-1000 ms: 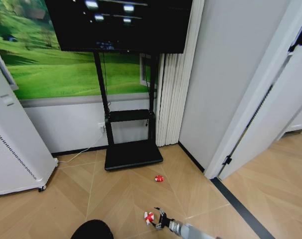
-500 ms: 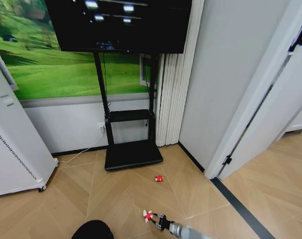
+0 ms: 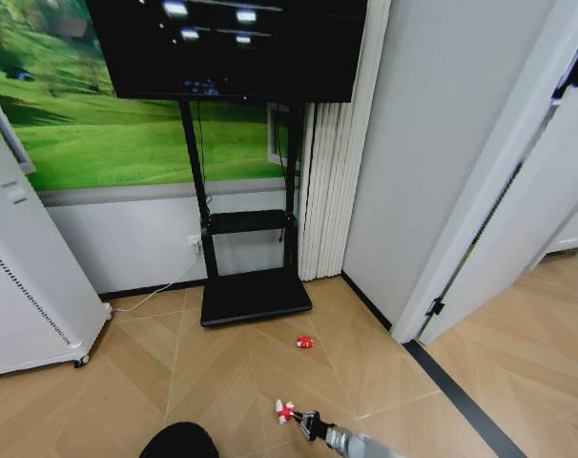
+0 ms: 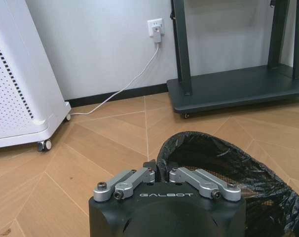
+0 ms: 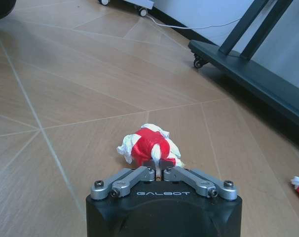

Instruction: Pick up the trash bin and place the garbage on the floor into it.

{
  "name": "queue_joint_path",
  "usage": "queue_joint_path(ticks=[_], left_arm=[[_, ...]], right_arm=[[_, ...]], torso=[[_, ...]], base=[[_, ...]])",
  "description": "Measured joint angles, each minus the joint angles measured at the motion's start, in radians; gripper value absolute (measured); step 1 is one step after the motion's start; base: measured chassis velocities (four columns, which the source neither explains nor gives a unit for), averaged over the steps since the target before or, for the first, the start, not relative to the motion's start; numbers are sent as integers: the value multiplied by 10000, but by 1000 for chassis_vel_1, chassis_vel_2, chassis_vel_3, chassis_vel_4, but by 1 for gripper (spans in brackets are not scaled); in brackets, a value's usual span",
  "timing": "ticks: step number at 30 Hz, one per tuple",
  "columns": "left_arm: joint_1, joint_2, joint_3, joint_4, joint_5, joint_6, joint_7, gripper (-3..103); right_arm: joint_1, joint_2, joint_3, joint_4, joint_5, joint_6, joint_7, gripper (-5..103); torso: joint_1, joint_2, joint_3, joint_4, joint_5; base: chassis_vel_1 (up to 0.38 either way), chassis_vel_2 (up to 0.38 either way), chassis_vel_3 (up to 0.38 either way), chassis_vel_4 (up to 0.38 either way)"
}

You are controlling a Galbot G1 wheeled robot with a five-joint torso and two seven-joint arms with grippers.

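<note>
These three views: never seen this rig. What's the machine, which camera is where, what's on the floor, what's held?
It is a wheeled robot with two arms. The head view looks down from its head at a wooden floor in front of a TV stand. The other two views come from cameras on each wrist. The left gripper is shut on the rim of the trash bin, which has a black liner. The right gripper has its jaws shut on a red-and-white scrap. A second scrap lies nearer the stand. A white appliance stands to the left.
</note>
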Motion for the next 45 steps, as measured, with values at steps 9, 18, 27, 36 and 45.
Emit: queue_joint_path(ticks=[9, 18, 27, 36, 45], left_arm=[[-180, 210, -114, -97, -381, 199, -154, 7], [-921, 985, -140, -556, -1104, 712, -563, 7], [-1441, 1741, -99, -614, -1582, 878, -785, 7], [-3927, 2786, 1108, 170, -2783, 1104, -1203, 7], [-6642, 3379, 2852, 809, -3937, 1591, -1644, 7]], right_arm=[[120, -396, 8, 505, 485, 6, 75, 3], [323, -1073, 346, 1258, 646, 31, 302, 3], [261, -1825, 848, 2327, 679, 42, 662, 3], [160, -2957, 1379, 4106, 831, 45, 1193, 3], [-58, -3764, 1709, 6107, 877, 46, 1433, 3]], torso=[[0, -1, 1, 0, -7], [1, -3, 2, -2, -3], [1, -2, 0, -1, 0], [1, -2, 0, -2, 6], [2, 0, 0, -2, -2]], base=[[0, 0, 0, 0], [0, 0, 0, 0], [0, 0, 0, 0], [0, 0, 0, 0], [0, 0, 0, 0]])
